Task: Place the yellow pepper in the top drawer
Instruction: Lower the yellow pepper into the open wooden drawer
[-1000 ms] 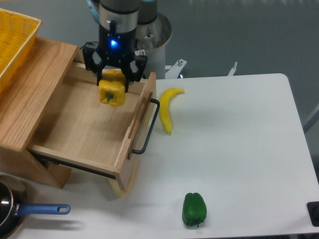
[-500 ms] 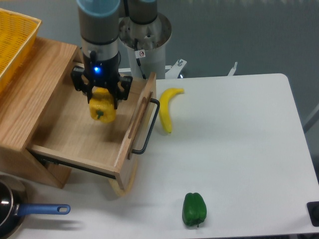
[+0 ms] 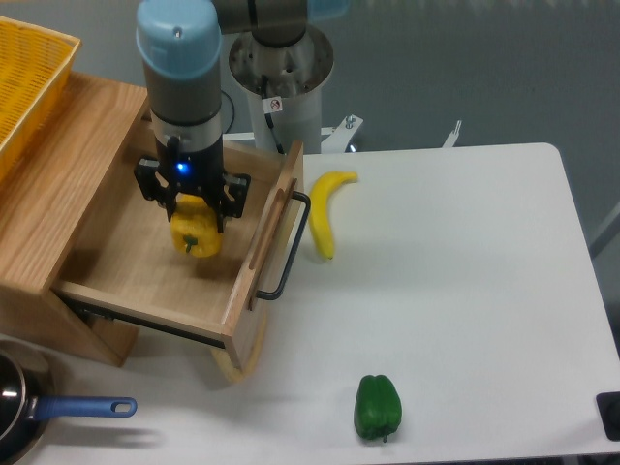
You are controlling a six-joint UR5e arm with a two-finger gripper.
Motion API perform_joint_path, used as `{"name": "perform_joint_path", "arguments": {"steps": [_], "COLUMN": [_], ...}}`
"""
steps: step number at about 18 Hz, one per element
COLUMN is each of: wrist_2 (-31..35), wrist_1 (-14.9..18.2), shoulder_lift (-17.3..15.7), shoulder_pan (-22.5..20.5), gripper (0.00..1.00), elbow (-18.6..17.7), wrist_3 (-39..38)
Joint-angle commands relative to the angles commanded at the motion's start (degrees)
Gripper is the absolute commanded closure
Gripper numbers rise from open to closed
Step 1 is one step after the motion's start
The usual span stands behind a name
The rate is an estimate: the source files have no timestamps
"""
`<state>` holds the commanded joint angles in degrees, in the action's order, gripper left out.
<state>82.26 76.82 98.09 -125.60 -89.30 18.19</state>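
The yellow pepper (image 3: 197, 232) hangs inside the open top drawer (image 3: 116, 276), just above its wooden floor, green stem facing the camera. My gripper (image 3: 193, 205) is shut on the yellow pepper from above, its black fingers on either side of it. The drawer is pulled out of the wooden cabinet (image 3: 58, 165), and its black bar handle (image 3: 287, 247) points toward the white table.
A yellow banana (image 3: 326, 213) lies on the table just right of the drawer handle. A green bell pepper (image 3: 377, 407) sits near the front edge. A yellow mesh basket (image 3: 24, 82) rests on the cabinet top. A blue-handled pan (image 3: 53, 412) is at the lower left.
My gripper has carried the yellow pepper left and down from the drawer's back right into the middle of the drawer, closer to its floor.
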Motion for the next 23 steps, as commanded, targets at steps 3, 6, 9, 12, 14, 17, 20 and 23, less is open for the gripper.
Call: {"name": "perform_joint_path", "arguments": {"steps": [3,6,9,12,14,17,20,23], "wrist_2": [0.0,0.0,0.6,1.0,1.1,1.1,1.2,1.3], "wrist_1": [0.0,-0.1,-0.1,0.0,-0.1,-0.1,-0.2,-0.3], "shoulder_lift": [0.7,0.9,1.6,1.7,1.7,1.7,2.0,2.1], "shoulder_pan": [0.0,0.0,0.1,0.5,0.5,0.9,1.0,1.0], "gripper": [0.71,0.7,0.66,0.63,0.58,0.52,0.4,0.21], "elbow": [0.2,0.2,0.1,0.1,0.1,0.1,0.1,0.1], "wrist_3": [0.1,0.0,0.1,0.1,0.1,0.1,0.3,0.4]}}
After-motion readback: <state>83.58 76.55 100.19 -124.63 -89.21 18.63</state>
